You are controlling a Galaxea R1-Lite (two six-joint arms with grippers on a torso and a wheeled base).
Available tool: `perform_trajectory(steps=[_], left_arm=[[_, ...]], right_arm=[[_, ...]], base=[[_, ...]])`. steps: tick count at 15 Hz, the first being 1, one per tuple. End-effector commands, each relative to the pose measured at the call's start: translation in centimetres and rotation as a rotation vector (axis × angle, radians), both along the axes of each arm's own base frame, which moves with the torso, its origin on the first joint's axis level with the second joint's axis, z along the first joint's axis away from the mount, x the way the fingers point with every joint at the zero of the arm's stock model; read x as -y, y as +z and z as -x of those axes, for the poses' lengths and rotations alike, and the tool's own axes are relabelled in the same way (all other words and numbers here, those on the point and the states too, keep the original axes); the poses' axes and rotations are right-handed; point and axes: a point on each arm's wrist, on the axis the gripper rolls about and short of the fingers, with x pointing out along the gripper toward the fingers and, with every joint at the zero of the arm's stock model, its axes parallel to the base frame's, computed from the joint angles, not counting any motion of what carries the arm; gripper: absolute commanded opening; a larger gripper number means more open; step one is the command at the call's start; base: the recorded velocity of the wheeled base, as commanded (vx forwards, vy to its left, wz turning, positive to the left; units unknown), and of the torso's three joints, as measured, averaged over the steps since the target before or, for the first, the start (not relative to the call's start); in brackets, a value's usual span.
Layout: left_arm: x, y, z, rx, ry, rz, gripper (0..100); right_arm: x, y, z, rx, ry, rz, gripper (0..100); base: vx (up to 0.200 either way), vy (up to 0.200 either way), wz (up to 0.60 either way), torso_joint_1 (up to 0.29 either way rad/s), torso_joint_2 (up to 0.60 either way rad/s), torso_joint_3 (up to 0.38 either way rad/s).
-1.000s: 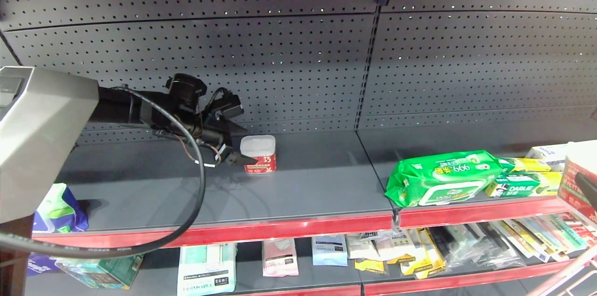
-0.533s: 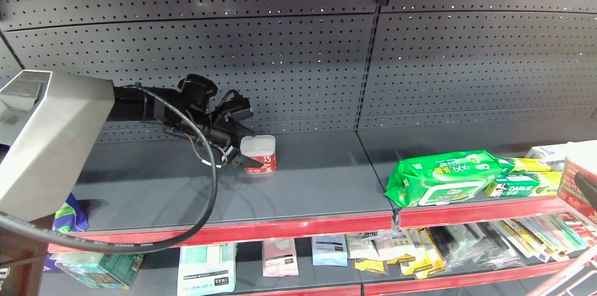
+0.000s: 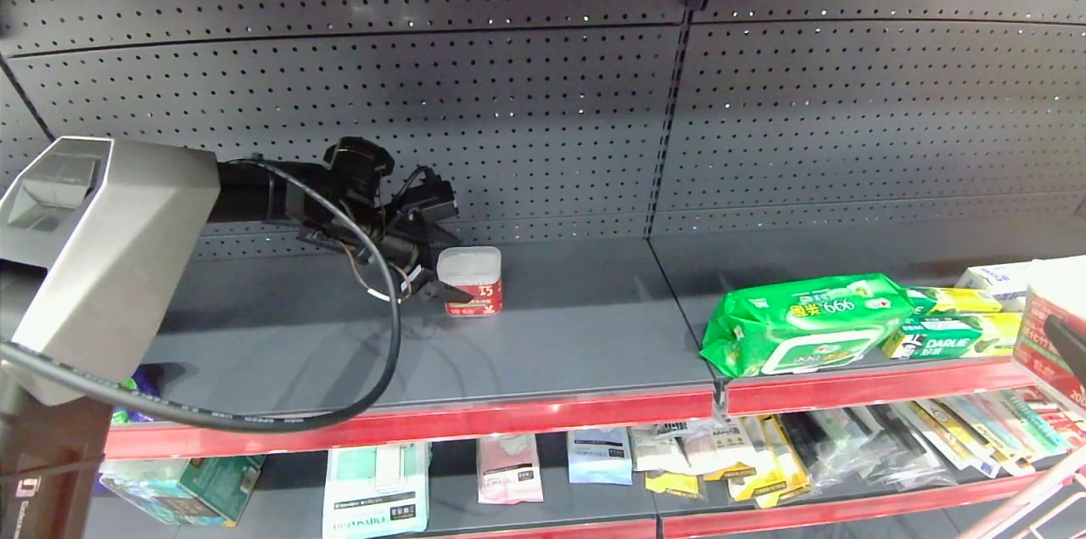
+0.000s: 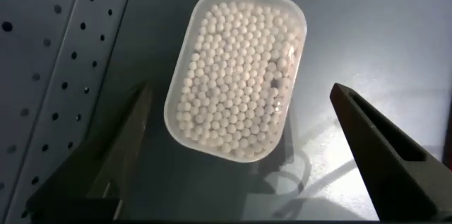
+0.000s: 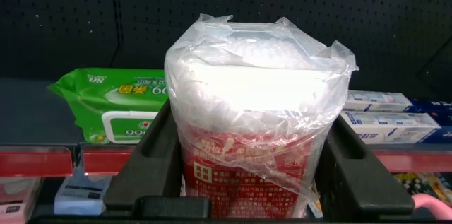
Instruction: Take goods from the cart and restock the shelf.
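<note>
Plastic tub (image 4: pixel 236 72) stands on the shelf (image 3: pixel 551 335), my left gripper (image 3: pixel 448 267) spread wide either side of it, not touching. Right gripper (image 5: pixel 251 164) pinches a wrapped pack (image 5: pixel 254 90). If I back out crooked, a finger could tip that tub.

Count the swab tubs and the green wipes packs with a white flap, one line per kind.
Swab tubs: 2, the shelf tub and the held tub
Wipes pack: 1
Total: 3
</note>
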Motion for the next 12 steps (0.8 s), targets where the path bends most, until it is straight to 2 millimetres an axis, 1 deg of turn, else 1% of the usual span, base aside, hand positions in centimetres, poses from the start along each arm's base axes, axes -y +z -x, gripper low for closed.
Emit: perform_trajectory(steps=[1, 3, 5, 9, 12], left_arm=[[0.1, -0.4, -0.5, 0.003, 0.001, -0.001, 100], [0.3, -0.1, -0.6, 0.011, -0.003, 0.000, 100], [0.4, -0.3, -0.6, -0.012, -0.002, -0.008, 100], [0.9, -0.3, -1.1, 0.010, -0.005, -0.014, 100], [1.2, -0.7, -1.2, 0.002, -0.012, -0.014, 100]], right_arm=[[0.0, 0.0, 0.0, -0.003, -0.001, 0.001, 0], [0.0, -0.1, 0.0, -0.003, -0.001, 0.001, 0], [0.0, 0.0, 0.0, -0.003, 0.000, -0.001, 0], [0.0, -0.1, -0.1, -0.006, -0.001, 0.000, 0], [0.0, -0.1, -0.1, -0.006, -0.001, 0.000, 0]], base=[[0.000, 0.000, 0.00, 0.000, 0.00, 0.000], [0.000, 0.000, 0.00, 0.000, 0.00, 0.000], [0.000, 0.000, 0.00, 0.000, 0.00, 0.000], [0.000, 0.000, 0.00, 0.000, 0.00, 0.000], [0.000, 0.000, 0.00, 0.000, 0.00, 0.000]])
